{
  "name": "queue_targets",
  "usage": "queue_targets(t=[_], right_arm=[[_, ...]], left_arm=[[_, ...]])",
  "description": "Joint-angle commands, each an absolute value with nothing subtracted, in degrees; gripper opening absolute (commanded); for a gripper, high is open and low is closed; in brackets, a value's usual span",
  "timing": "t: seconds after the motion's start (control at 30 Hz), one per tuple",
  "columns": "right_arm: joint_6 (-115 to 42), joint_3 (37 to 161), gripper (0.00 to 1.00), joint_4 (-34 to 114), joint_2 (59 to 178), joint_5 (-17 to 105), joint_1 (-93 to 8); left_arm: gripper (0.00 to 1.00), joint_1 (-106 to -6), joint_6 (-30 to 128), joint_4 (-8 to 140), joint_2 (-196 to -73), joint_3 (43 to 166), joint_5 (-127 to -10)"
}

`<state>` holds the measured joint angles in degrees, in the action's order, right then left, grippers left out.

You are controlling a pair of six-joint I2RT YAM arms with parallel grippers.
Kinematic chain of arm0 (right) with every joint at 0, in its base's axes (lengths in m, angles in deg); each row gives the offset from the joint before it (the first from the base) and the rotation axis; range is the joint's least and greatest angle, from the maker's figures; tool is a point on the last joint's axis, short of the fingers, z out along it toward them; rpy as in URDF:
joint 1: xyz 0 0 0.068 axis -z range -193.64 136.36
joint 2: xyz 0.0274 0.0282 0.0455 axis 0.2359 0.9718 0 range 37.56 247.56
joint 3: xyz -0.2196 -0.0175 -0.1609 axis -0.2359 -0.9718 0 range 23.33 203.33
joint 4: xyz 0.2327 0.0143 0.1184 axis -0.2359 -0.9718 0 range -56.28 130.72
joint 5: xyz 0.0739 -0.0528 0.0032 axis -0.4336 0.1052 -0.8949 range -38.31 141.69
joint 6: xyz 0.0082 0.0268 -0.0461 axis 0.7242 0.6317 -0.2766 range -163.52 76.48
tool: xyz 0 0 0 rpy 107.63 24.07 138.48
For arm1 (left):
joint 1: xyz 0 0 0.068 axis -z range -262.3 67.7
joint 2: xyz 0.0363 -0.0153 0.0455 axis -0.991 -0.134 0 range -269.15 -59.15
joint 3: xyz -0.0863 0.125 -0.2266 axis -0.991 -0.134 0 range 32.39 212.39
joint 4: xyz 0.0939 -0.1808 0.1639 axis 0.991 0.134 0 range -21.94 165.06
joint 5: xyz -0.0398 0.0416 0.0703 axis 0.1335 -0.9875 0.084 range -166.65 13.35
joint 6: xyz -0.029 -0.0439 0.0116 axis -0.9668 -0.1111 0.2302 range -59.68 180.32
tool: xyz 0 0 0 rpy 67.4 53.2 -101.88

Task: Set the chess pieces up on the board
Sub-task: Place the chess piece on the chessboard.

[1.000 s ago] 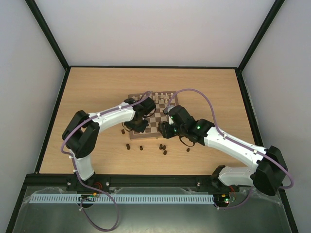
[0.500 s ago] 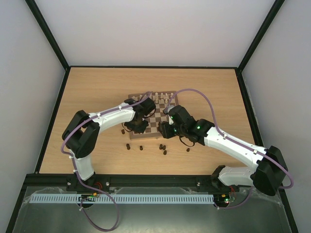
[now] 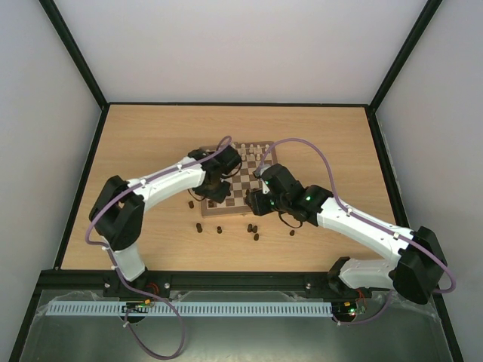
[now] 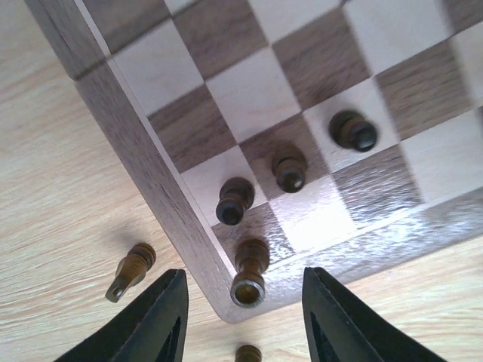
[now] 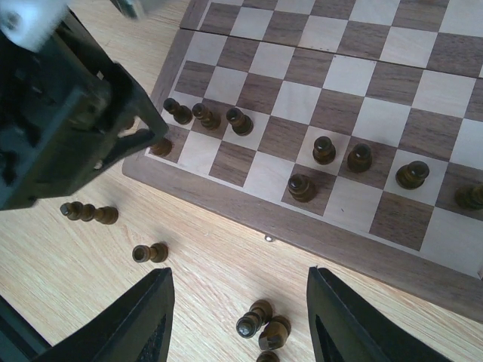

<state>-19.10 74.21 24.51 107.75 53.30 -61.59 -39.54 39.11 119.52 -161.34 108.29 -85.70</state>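
The board (image 3: 243,179) lies mid-table. Its near-left corner (image 4: 204,249) fills the left wrist view, where a dark rook (image 4: 251,260) stands on the corner square. My left gripper (image 4: 243,275) hangs open around the rook, with a gap on each side. Three dark pawns (image 4: 233,202) stand in a row beyond it. My right gripper (image 5: 238,275) is open and holds nothing, above the bare table in front of the board's near edge (image 5: 324,241). A small cluster of loose dark chess pieces (image 5: 263,320) lies below it.
More dark pieces lie on the table in front of the board (image 3: 199,227) (image 3: 292,232), one beside its left edge (image 4: 130,270). Several dark pieces stand on the near rows (image 5: 324,149). Pale pieces (image 3: 253,151) line the far edge. The left gripper's body (image 5: 60,128) is close to the right gripper.
My left gripper has opened and let go of the rook on the corner square, and the left arm has shifted slightly. The right arm has not moved.
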Motion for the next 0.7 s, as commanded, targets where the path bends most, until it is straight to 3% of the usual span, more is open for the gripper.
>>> queue_targets(t=[0.0, 0.2, 0.33, 0.43, 0.47, 0.5, 0.67], right_arm=[[-19.8, 73.5, 0.49, 24.8, 108.3, 52.9, -61.2], [-19.6, 73.4, 0.54, 24.6, 108.2, 53.5, -61.2], [-19.4, 73.4, 0.60, 23.9, 108.0, 53.9, -61.2], [-18.9, 73.3, 0.74, 23.3, 107.0, 54.0, -61.3], [-18.7, 73.1, 0.81, 23.1, 106.5, 54.2, -61.2], [-18.5, 73.0, 0.96, 22.9, 106.0, 54.3, -61.2], [-16.7, 71.5, 0.98, 21.2, 102.1, 54.7, -61.3]], left_arm=[[0.47, -38.5, 38.3, 123.1, -156.3, 112.5, -86.8], [0.57, -38.0, 36.2, 122.9, -148.1, 113.7, -88.4], [0.70, -37.9, 33.9, 116.6, -138.8, 108.4, -89.0], [0.98, -37.8, 31.7, 110.9, -131.7, 102.2, -88.5], [0.99, -37.8, 30.8, 109.0, -129.2, 99.8, -88.2], [1.00, -37.6, 29.9, 107.1, -126.7, 97.5, -88.2], [0.99, -36.3, 26.2, 99.1, -114.5, 87.1, -88.2]])
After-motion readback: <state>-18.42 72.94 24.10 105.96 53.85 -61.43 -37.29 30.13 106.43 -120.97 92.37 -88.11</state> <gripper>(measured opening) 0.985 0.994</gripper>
